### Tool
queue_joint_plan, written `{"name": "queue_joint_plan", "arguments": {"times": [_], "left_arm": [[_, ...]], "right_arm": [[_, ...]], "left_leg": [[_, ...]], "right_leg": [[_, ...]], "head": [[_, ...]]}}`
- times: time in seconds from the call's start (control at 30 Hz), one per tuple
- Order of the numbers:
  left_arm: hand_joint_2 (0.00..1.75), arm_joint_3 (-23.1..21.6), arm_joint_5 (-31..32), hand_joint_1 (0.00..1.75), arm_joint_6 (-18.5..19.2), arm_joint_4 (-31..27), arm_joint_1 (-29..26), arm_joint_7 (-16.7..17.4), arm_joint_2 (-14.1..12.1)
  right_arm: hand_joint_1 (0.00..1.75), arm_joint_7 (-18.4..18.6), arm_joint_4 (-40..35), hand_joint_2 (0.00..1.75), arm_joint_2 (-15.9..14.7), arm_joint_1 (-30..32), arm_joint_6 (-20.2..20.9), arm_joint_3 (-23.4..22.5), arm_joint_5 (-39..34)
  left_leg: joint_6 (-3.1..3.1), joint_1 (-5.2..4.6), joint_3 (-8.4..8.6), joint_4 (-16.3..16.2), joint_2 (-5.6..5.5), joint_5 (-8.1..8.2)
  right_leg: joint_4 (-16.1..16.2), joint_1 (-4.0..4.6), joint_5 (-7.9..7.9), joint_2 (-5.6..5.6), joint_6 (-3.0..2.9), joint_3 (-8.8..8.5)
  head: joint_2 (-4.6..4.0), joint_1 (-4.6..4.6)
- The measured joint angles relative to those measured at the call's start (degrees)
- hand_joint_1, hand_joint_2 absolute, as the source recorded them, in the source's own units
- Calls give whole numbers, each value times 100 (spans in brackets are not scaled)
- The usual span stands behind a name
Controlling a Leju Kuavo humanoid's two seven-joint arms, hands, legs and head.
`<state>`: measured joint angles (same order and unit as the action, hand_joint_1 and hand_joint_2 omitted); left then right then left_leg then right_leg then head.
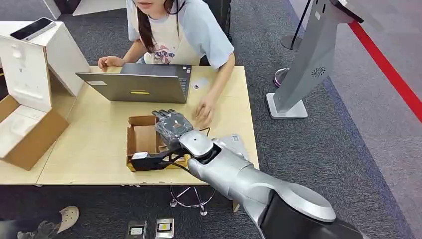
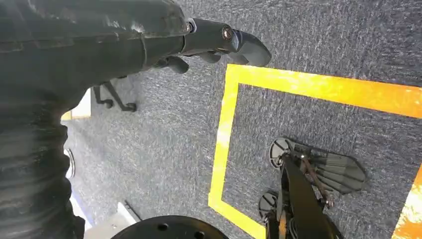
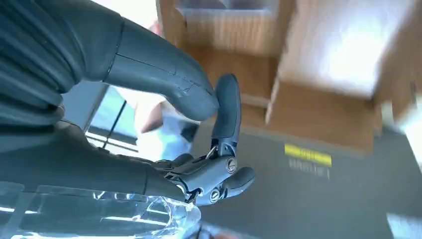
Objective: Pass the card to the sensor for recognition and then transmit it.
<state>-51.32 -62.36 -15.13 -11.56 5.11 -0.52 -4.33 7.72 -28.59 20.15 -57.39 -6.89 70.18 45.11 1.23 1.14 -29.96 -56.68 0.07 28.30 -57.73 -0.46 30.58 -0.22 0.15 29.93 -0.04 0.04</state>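
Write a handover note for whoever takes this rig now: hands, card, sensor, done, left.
Right hand: fingers spread above the small open box on the table, nothing visibly held.
Left hand: hangs over carpet, nothing in it; finger pose unclear.
Card: a small white card-like piece lies beside the laptop, near the person's hand.
Sensor stand: on the floor beside the table.
Done: nothing evident.
Left: pick card, present to sensor, pass on.
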Motion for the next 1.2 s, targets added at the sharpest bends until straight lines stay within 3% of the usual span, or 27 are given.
{"name": "queue_joint_plan", "arguments": {"times": [0.17,0.37,0.4,0.43,0.87,1.2], "left_arm": [[175,0,33,0,15,0,0,-17,0],[175,-7,68,0,24,0,-1,-20,0],[175,-9,72,0,26,0,-1,-20,0],[175,-18,79,0,33,0,0,-20,0],[175,-61,50,0,42,0,0,-20,0],[175,-63,-70,0,-55,0,1,-15,2]], "right_arm": [[175,120,-308,175,-48,-67,-249,-151,125],[175,229,-776,175,-190,-68,-271,-385,271],[159,245,-837,175,-212,-66,-256,-420,289],[0,247,-898,175,-240,-64,-241,-457,291],[0,208,-1086,175,-321,155,848,-531,288],[0,72,-1051,175,-186,270,1110,-474,181]], "left_leg": [[0,0,0,0,0,0],[0,0,1,0,0,0],[0,0,1,0,0,0],[0,0,1,0,0,0],[0,0,0,0,0,0],[0,0,0,0,0,0]], "right_leg": [[0,0,0,0,0,0],[0,0,0,0,0,1],[0,0,0,0,0,1],[0,0,0,0,0,1],[-2,0,0,0,0,1],[-2,0,0,0,0,1]], "head": [[0,0],[0,0],[0,0],[0,0],[0,2],[0,2]]}}
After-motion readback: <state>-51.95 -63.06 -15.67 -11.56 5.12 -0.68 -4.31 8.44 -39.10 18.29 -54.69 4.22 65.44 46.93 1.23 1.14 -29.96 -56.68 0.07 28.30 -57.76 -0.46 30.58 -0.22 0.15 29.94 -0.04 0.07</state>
